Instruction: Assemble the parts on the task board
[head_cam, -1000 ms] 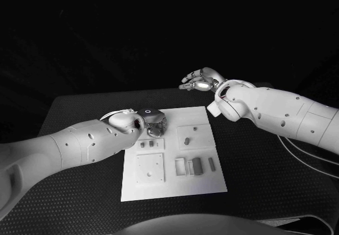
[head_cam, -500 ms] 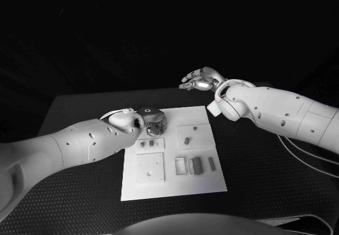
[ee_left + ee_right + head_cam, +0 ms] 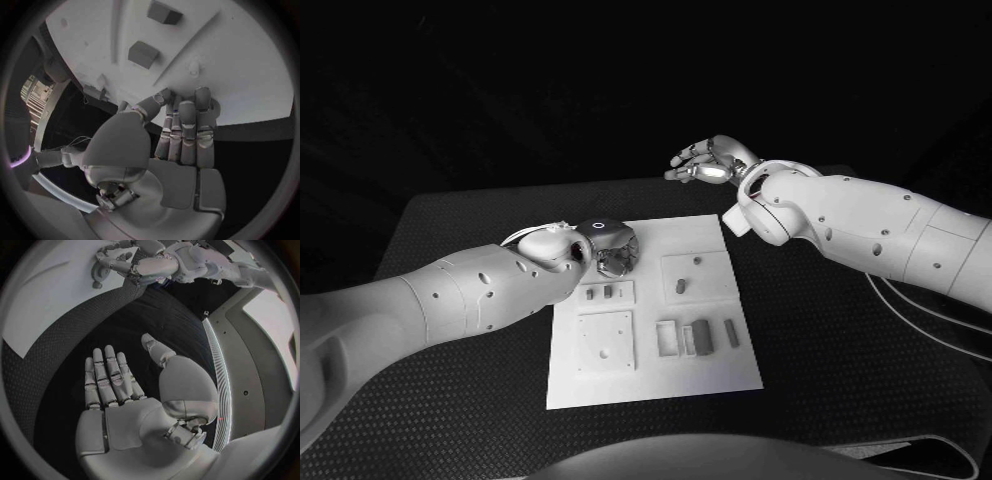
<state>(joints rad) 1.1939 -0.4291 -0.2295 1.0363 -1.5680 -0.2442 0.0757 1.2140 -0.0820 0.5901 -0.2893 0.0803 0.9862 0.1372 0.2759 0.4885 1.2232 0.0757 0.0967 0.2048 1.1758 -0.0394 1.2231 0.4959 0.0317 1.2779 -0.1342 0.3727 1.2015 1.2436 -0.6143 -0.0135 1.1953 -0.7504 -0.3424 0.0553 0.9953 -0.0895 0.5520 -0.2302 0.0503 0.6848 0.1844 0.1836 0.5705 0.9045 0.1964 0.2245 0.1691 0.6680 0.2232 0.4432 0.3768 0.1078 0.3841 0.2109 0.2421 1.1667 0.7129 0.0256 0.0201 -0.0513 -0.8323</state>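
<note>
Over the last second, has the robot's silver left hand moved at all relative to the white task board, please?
Yes, slightly: the silver left hand has edged toward the far edge of the white task board, judged against the board's raised pieces.

light: dim, room black beyond the table [image 3: 473,215] | brightest: white board [image 3: 718,375] and arms, mild glare | shadow: soft, under the left hand [image 3: 607,243] | wrist views: fisheye, edges bent and dark | focus: fair

No readable text, label, brand or number anywhere (task board [image 3: 711,375] surface plain).
</note>
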